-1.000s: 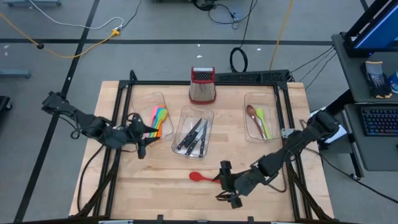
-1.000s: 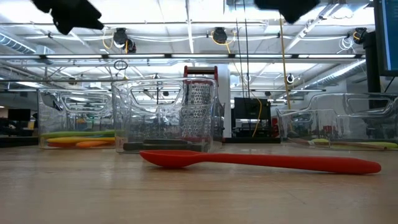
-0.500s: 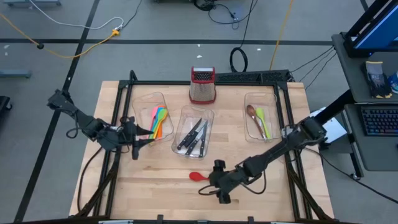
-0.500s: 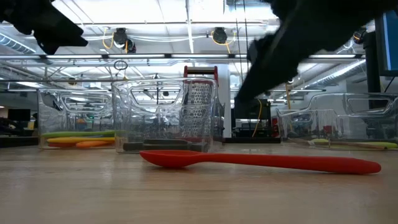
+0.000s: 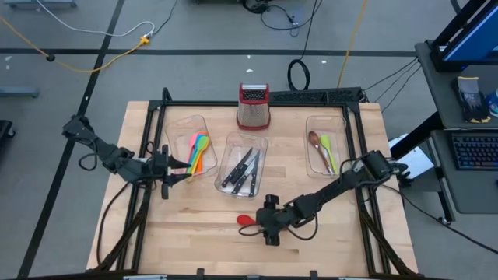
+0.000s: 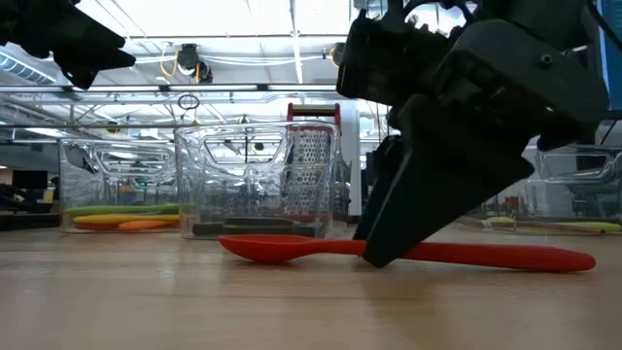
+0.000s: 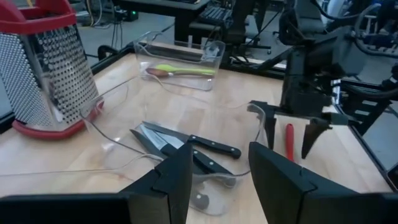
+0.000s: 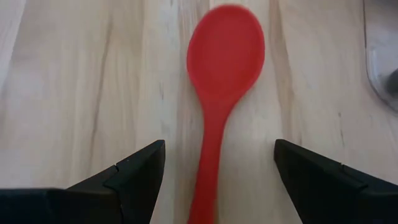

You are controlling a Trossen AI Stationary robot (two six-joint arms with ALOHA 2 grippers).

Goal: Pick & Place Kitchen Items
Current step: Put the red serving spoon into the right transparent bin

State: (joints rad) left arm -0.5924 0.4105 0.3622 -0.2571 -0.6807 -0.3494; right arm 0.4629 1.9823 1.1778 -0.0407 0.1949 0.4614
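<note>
A red spoon (image 5: 247, 221) lies flat on the bare wood near the table's front, its bowl (image 8: 225, 50) toward the left. My right gripper (image 5: 268, 223) is low over its handle (image 7: 290, 140), open. One finger stands on each side of the handle, and I see no touch. In the low view the dark fingers (image 6: 389, 238) reach down to the tabletop near the handle's bowl end. My left gripper (image 5: 165, 168) hovers by the left bin (image 5: 184, 124), open with nothing between its fingers (image 7: 174, 180).
Three clear bins stand in a row. The left bin holds coloured spatulas (image 5: 197, 150), the middle bin (image 5: 257, 141) black-handled knives (image 7: 205, 148), and the right bin (image 5: 315, 121) a brown spoon and green utensils. A red-topped grater (image 5: 254, 106) stands behind them. Bare wood lies in front.
My right gripper has come down and toward the table's left, tipping further downward, until its open fingers straddle the red spoon's handle. My left gripper has drawn back toward the left edge and sunk a little. The spoon has not moved.
</note>
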